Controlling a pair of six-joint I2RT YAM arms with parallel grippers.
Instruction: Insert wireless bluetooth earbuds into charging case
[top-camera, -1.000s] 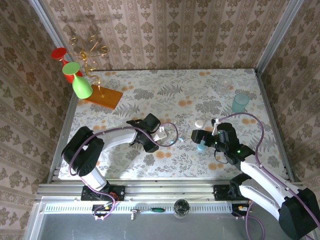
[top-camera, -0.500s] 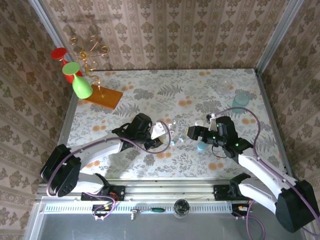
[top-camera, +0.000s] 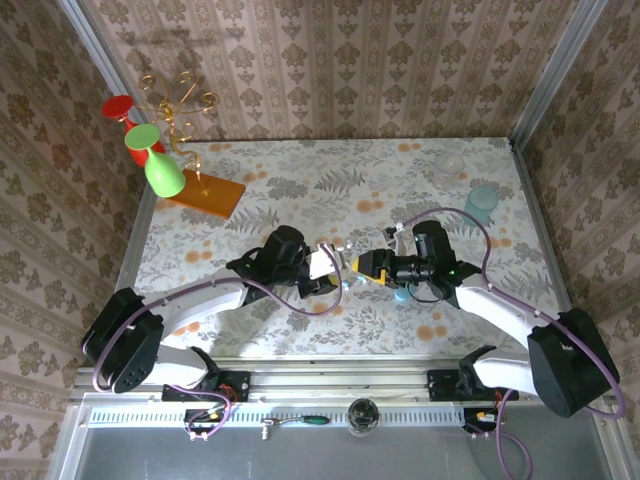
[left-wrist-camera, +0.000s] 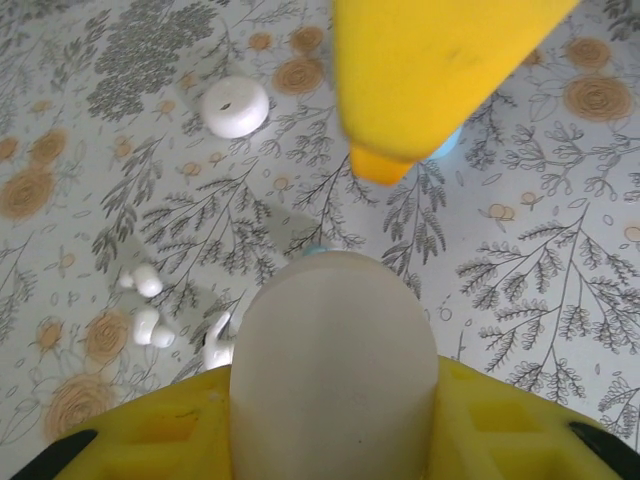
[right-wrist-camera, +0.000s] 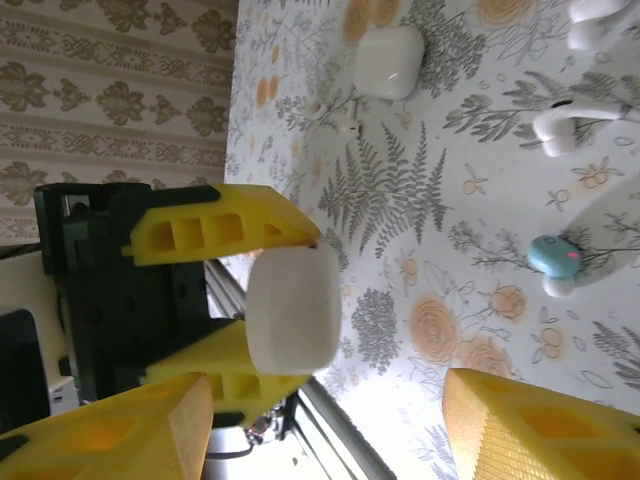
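One teal-tipped bud lies on table nearest me; just past it L pincer clamps case, R pincer gapes opp. Risk: R fingers nudge glossy case, it twists/slips from L grip

- No text, label, brand, number or sign can be read in any view.
- The case shows a plain white face with no legible mark.
- The tabletop bears a leaf-and-flower print, without words.
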